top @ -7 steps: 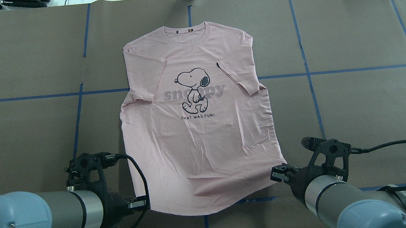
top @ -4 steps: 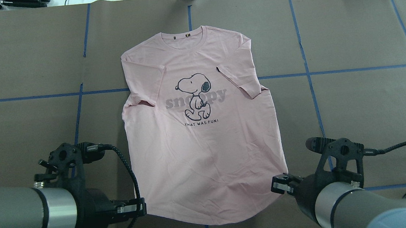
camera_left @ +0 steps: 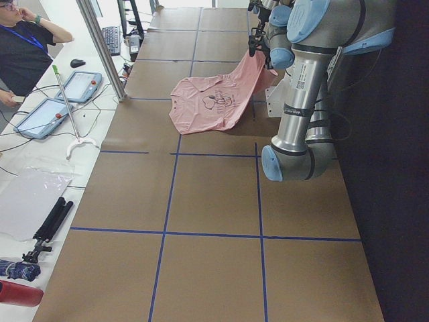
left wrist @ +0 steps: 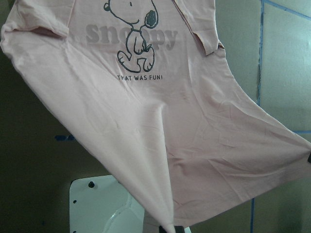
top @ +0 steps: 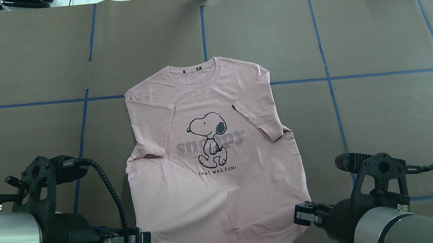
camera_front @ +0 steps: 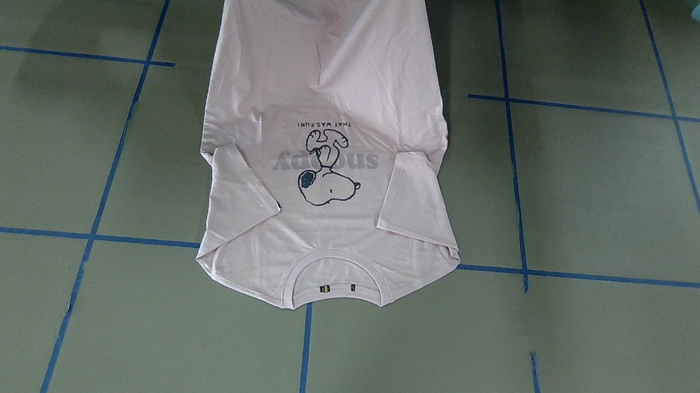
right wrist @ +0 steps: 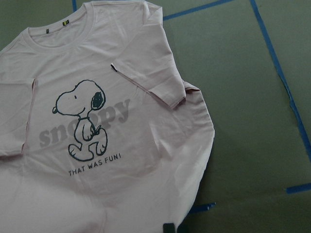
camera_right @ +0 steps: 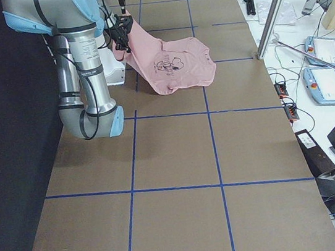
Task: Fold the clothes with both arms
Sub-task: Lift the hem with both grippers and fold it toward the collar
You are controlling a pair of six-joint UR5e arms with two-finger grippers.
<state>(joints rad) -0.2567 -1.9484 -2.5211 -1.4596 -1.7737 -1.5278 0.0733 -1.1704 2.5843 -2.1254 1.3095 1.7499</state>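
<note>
We log the T-shirt (top: 214, 184) print-up on the table (top: 370, 45), collar (top: 196, 73) end flat, hem end lifted — left gripper (top: 145, 239) and right gripper (top: 298, 214) each clamp a hem corner. We judge the paired hold spreads the cloth taut, ready to fold toward the collar.

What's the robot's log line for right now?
left fingers: grip T-shirt hem corner | right fingers: grip other corner | hem: lifted | collar: on table
</note>
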